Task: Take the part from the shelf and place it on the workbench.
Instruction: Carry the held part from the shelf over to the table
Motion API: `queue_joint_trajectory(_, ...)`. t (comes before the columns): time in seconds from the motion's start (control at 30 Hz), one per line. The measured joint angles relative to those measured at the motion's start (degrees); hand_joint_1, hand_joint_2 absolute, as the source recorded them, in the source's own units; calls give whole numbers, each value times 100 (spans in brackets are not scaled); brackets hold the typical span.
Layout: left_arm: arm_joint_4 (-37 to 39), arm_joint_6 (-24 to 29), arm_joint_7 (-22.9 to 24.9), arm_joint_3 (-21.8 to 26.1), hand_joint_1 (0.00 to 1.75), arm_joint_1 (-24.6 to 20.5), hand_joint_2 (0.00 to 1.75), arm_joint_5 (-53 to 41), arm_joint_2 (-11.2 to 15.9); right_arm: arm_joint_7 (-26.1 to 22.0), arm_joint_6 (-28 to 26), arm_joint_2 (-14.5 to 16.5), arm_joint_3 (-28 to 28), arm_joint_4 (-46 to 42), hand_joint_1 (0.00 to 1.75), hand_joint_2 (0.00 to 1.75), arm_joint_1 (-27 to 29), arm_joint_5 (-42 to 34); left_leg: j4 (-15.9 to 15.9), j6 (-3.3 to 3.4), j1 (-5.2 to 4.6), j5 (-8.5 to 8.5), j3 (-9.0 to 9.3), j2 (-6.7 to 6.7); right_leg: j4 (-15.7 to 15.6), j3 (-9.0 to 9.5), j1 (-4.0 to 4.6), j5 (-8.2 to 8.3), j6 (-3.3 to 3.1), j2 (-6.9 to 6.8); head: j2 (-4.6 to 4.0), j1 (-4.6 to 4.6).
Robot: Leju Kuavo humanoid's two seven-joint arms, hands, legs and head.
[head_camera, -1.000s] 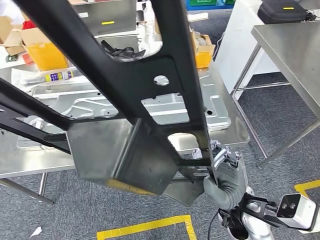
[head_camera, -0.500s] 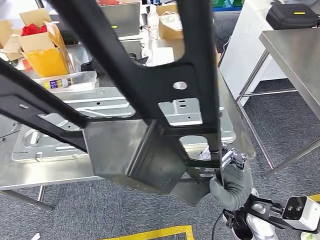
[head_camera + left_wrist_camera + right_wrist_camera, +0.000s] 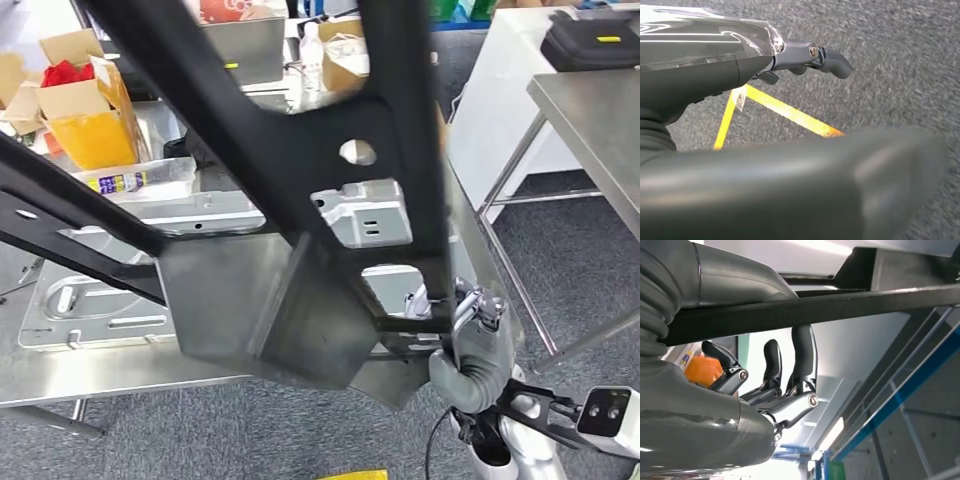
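Note:
The part [image 3: 302, 170] is a large black metal frame with a dull steel box section [image 3: 256, 305] at its lower end; it hangs close in front of me and hides much of the workbench [image 3: 90, 365]. My right hand [image 3: 472, 355] grips the frame's lower right edge. In the right wrist view its fingers [image 3: 802, 355] curl up against the black bar [image 3: 828, 307]. In the left wrist view my left hand [image 3: 802, 52] stretches its fingers over grey carpet with nothing between them.
Stamped grey sheet panels [image 3: 83, 305] lie on the workbench, with a yellow-sided cardboard box [image 3: 90, 120] and a bottle [image 3: 309, 60] behind. A second steel table [image 3: 596, 110] stands at the right, a black case [image 3: 596, 45] beyond it. Yellow floor tape [image 3: 791, 112] runs under the left hand.
The whole view has shifted: the workbench sits lower and nearer, and the yellow floor tape has slid out at the bottom. The part and my right hand keep their hold.

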Motion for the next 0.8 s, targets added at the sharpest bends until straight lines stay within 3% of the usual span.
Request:
queue_joint_trajectory(0.03,-2,3,32,-11,0,-1,0,0,-1,28,38,-5,-4,-16,175,175,-84,-13,-149,45,-4,57,32,9,18,20,2,-60,50,1,0,8)
queue_joint_trajectory(0.1,-4,7,96,-18,0,-12,0,0,-1,126,72,-16,-9,-44,175,175,-264,-71,-187,121,6,5,59,9,217,-58,-1,-213,125,3,0,26)
queue_joint_trajectory(0.13,-6,13,132,-19,0,-23,0,0,-1,188,77,-20,-11,-48,175,175,-351,-112,-197,144,20,-10,83,8,483,-187,-9,-353,156,4,0,31)
queue_joint_trajectory(0.2,-9,43,225,-28,0,-45,0,-1,-4,297,101,-27,-14,-32,175,175,-514,-192,-203,178,24,-44,117,6,1303,-641,-30,-659,204,3,0,37)
queue_joint_trajectory(0.23,-13,66,278,-39,0,-52,0,-2,-7,337,118,-30,-15,-13,175,175,-581,-218,-203,185,24,-61,134,3,1645,-863,-38,-729,217,3,0,37)
queue_joint_trajectory(0.27,-16,89,331,-55,0,-54,0,-3,-9,368,133,-31,-14,10,175,175,-643,-234,-203,185,23,-80,157,-2,1807,-1006,-42,-687,222,3,0,37)
queue_joint_trajectory(0.3,-20,114,384,-76,0,-54,0,-4,-10,397,144,-32,-13,33,175,175,-707,-239,-203,182,21,-100,188,-12,1725,-1035,-42,-526,217,4,0,38)
queue_joint_trajectory(0.37,-37,157,479,-129,0,-61,0,-6,-17,473,149,-28,-8,83,175,175,-849,-214,-207,166,13,-140,263,-36,1015,-822,-30,-6,166,12,0,37)
queue_joint_trajectory(0.43,-58,189,543,-179,0,-81,0,-7,-33,568,124,-9,7,164,175,175,-994,-152,-215,135,-5,-167,306,-59,377,-588,-2,316,92,22,0,38)
queue_joint_trajectory(0.53,-84,199,580,-247,0,-94,0,-7,-54,692,38,54,81,346,175,175,-1184,-39,-244,67,-6,-160,300,-65,191,-522,23,317,32,29,0,40)
queue_joint_trajectory(0.63,-111,210,587,-344,0,-121,0,-8,-66,844,-187,187,246,656,175,175,-1441,192,-217,-24,-9,-224,284,-50,57,-480,-12,372,-46,17,0,38)
queue_joint_trajectory(0.67,-116,217,587,-379,0,-135,0,-8,-66,904,-310,248,316,799,175,175,-1563,311,-34,-46,-12,-344,202,-44,9,-461,-26,398,-75,9,0,37)
queue_joint_trajectory(0.73,-129,227,588,-459,0,-151,0,-9,-64,1054,-624,393,489,1167,175,175,-1826,637,690,-78,-12,-693,-147,-38,-14,-453,-27,413,-101,2,0,34)
queue_joint_trajectory(0.8,-150,228,589,-536,0,-157,0,-8,-66,1263,-982,562,708,1539,175,175,-2067,1064,1263,-109,-9,-843,-446,-36,-8,-451,-22,408,-106,5,0,34)
